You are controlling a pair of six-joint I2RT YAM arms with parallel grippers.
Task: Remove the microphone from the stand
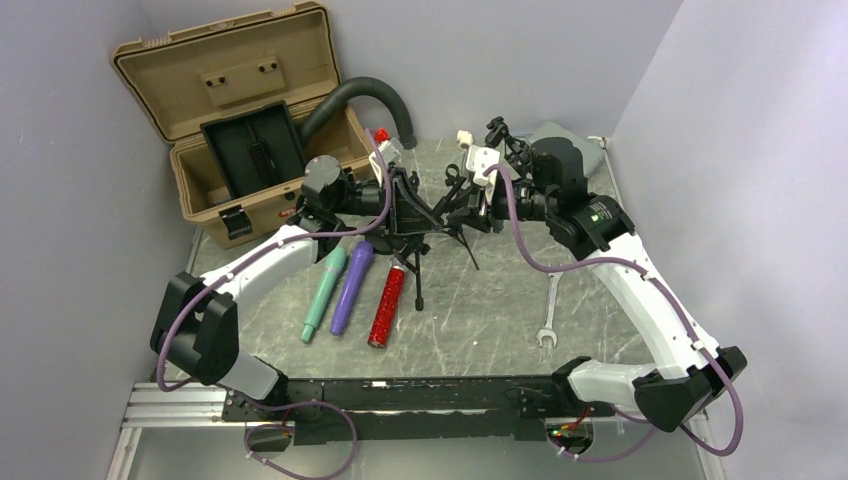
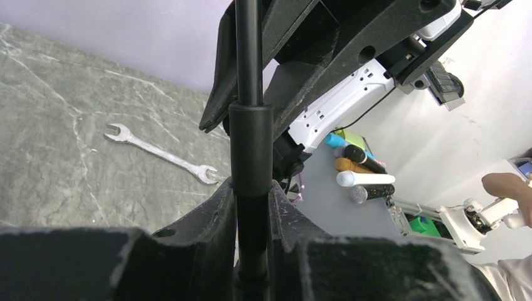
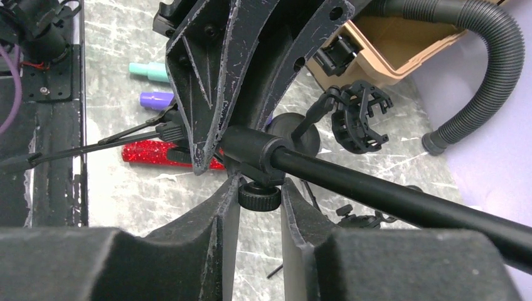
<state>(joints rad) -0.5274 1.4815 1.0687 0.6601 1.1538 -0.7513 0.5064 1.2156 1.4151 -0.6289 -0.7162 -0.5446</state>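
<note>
A black microphone stand [image 1: 418,240] stands mid-table. My left gripper [image 1: 410,212] is shut on its pole [image 2: 251,150], with the jaws pressed against both sides [image 2: 251,188]. My right gripper [image 1: 463,207] comes from the right and is shut on the small knurled knob [image 3: 259,196] under the pole's clamp. The stand's round clip [image 3: 355,116] holds nothing. Three microphones lie on the table in front of the stand: teal [image 1: 324,293], purple [image 1: 351,286] and red glitter [image 1: 387,305].
An open tan case [image 1: 250,110] with a black hose [image 1: 370,95] stands at the back left. A wrench [image 1: 548,315] lies on the right of the table and also shows in the left wrist view [image 2: 160,153]. Grey walls close both sides.
</note>
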